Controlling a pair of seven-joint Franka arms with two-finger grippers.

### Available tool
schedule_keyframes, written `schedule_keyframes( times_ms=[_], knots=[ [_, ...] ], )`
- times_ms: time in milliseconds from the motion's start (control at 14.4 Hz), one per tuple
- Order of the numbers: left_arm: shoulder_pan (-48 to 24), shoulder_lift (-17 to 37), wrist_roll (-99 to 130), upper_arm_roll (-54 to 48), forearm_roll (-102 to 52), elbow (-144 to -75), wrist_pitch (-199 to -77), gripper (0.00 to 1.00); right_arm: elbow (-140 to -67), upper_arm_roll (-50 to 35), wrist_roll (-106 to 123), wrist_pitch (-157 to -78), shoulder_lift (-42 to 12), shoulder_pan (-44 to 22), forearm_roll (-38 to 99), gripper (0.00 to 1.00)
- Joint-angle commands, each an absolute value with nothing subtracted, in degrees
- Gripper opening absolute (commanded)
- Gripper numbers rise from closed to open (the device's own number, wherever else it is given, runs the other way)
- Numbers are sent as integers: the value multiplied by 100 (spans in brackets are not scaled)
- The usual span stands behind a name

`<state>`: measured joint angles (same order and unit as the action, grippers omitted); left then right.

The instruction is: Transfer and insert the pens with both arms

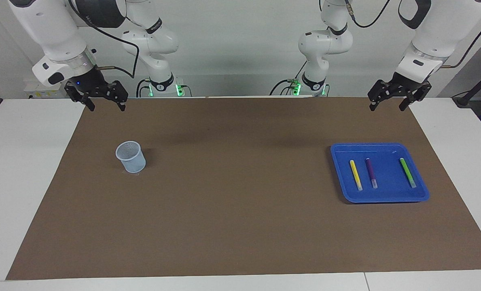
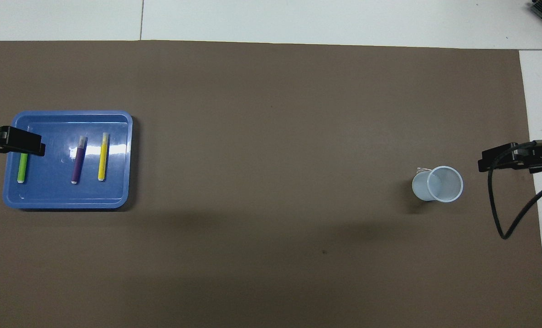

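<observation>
Three pens lie side by side in a blue tray point(image 1: 380, 197) at the left arm's end of the table: yellow point(image 1: 355, 174), purple point(image 1: 371, 173) and green point(image 1: 407, 172). They also show in the overhead view: yellow point(image 2: 102, 156), purple point(image 2: 78, 159), green point(image 2: 22, 168). My left gripper point(image 1: 388, 106) hangs open and empty, high over the tray. In the overhead view one of its fingers point(image 2: 27, 145) covers the green pen's farther end. My right gripper point(image 1: 106, 106) hangs open and empty, high over the mat at the right arm's end.
A pale translucent cup point(image 1: 131, 157) stands upright on the brown mat point(image 1: 240, 210) toward the right arm's end; it also shows in the overhead view point(image 2: 437, 183). Two smaller arm bases with green lights point(image 1: 163, 87) point(image 1: 311, 87) stand at the robots' edge. A black cable point(image 2: 503, 218) loops under the right wrist.
</observation>
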<state>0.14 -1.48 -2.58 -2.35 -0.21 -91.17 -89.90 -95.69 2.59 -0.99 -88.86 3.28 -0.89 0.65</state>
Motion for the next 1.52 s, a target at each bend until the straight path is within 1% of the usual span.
schedule_keyframes(
  times_ms=[0,1247,1455],
  knots=[
    [26,-141,-237,-211,-106,-9018,-8912,100,-9571,220,18,-8851,352,-26,44,100],
    [18,-158,-229,-193,-105,-9088,-8921,100,-9571,220,17,-8859,352,-35,44,100],
    [-53,-158,52,-211,-105,-9088,-8956,100,-9571,220,9,-8859,352,-26,44,100]
  ],
)
